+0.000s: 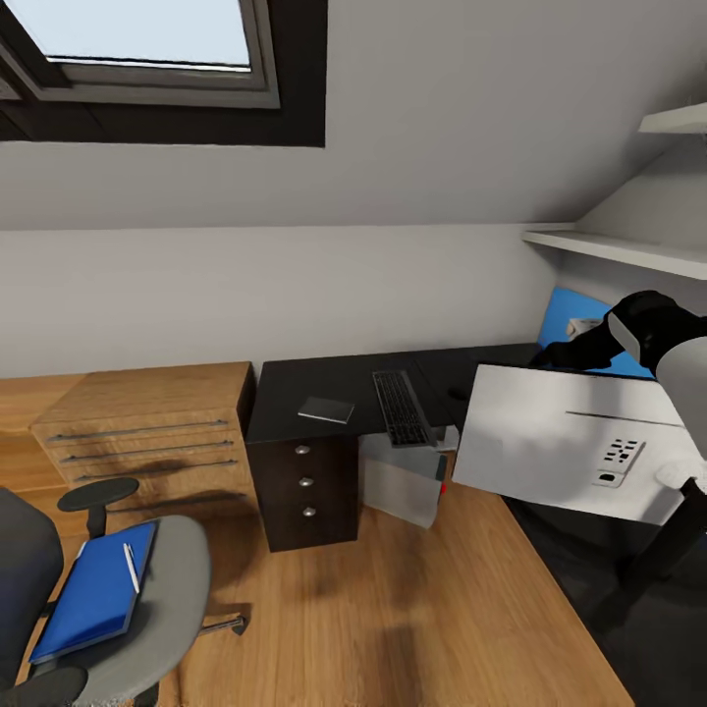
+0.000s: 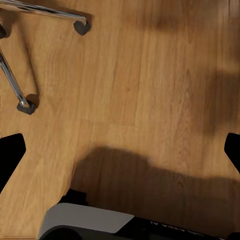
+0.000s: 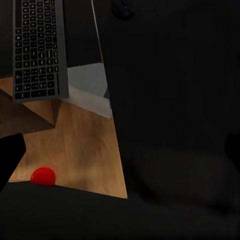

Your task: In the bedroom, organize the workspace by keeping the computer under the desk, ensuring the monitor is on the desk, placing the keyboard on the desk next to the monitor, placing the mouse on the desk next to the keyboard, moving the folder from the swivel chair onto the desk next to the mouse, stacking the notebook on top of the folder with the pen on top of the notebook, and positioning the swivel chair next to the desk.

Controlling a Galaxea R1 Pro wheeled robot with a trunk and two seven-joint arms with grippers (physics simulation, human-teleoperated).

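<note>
The step in hand is judged to be the monitor: its pale back panel point(image 1: 560, 442) is seen tilted at the right end of the desk point(image 1: 295, 388), above the level of the desktop, with a dark stem going down toward the desktop, so it is already on the desk. The right arm is reached over its top edge. In the right wrist view the right gripper point(image 3: 120, 150) is seen with its fingers wide apart at the edges of the picture, close above a large dark surface that is taken to be the right part of the desktop; whether it is touched cannot be told. The left gripper point(image 2: 120, 150) is also spread apart and holds nothing, and it hangs over bare floor near the chrome legs of the swivel chair point(image 1: 177, 579). The keyboard point(image 1: 401, 407) and the notebook point(image 1: 326, 409) are lying on the desk, well apart. A small dark oval beyond the keyboard is probably the mouse point(image 3: 122, 8). The computer point(image 1: 398, 481) is placed under the desk. The folder point(image 1: 98, 589) is on the chair seat, with the pen point(image 1: 131, 568) on top of it.
</note>
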